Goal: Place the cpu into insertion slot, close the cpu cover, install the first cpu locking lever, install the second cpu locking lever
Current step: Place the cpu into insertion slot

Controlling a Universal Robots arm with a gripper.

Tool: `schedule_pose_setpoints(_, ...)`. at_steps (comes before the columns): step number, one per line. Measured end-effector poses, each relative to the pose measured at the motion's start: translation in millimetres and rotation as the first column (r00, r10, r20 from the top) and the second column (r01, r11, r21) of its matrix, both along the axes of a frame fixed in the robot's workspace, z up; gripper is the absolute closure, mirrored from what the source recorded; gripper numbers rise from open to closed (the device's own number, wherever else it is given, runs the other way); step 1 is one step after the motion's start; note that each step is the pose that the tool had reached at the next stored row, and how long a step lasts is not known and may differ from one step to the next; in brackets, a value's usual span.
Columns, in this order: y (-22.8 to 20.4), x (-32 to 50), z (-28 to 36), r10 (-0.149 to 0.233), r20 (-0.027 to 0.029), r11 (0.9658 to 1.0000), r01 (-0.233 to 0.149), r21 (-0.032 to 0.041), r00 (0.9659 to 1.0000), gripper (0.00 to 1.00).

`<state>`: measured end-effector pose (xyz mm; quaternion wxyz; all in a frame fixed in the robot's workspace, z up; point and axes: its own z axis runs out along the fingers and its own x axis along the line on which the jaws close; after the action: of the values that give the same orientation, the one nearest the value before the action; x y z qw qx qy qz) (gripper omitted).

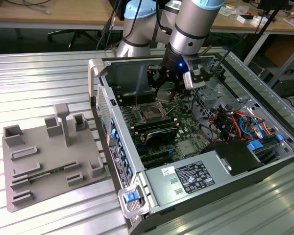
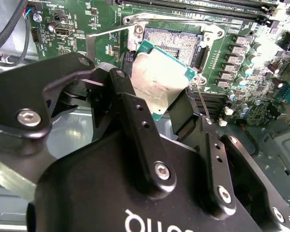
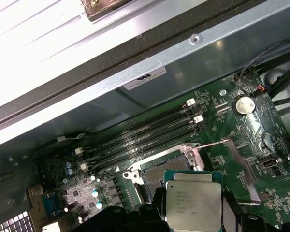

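Note:
My gripper is shut on the cpu, a small square chip with a silver-grey top, and holds it tilted above the motherboard inside the open computer case. In both wrist views the black fingers clamp the cpu by two opposite edges. The insertion slot lies just beyond the chip, its pin field bare inside a silver rim. The thin silver cpu cover stands swung open beside the slot. A thin lever rod sticks up near the slot.
Long black memory slots flank the socket. The case wall and a silver-grey power supply hem in the board, with bundled cables towards the exterior view's right. A grey parts fixture lies on the metal table outside the case.

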<state>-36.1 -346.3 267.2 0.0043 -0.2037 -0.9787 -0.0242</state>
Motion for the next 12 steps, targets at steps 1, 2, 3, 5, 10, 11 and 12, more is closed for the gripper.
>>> schedule_pose_setpoints(1, 0.0, 0.0, 0.0, -0.001, 0.0, 1.0, 0.001, -0.0001, 1.0, 0.45)
schedule_pose_setpoints(2, 0.0, 0.0, 0.0, -0.002, 0.0, 1.0, 0.002, -0.0001, 1.0, 0.45)
schedule_pose_setpoints(3, 0.0, 0.0, 0.0, -0.005, 0.0, 1.0, 0.005, -0.0001, 1.0, 0.45)
schedule_pose_setpoints(5, 0.0, 0.0, -0.1, -0.015, 0.0, 0.9999, 0.015, -0.0001, 0.9999, 0.45)
schedule_pose_setpoints(10, 0.0, 0.0, -0.2, -0.038, 0.0, 0.9993, 0.038, -0.0002, 0.9993, 0.45)
schedule_pose_setpoints(11, 0.0, 0.0, -0.2, -0.041, 0.0, 0.9992, 0.041, -0.0004, 0.9992, 0.45)
schedule_pose_setpoints(12, 0.0, 0.0, -0.3, -0.043, 0.0001, 0.9991, 0.043, -0.0008, 0.9991, 0.45)
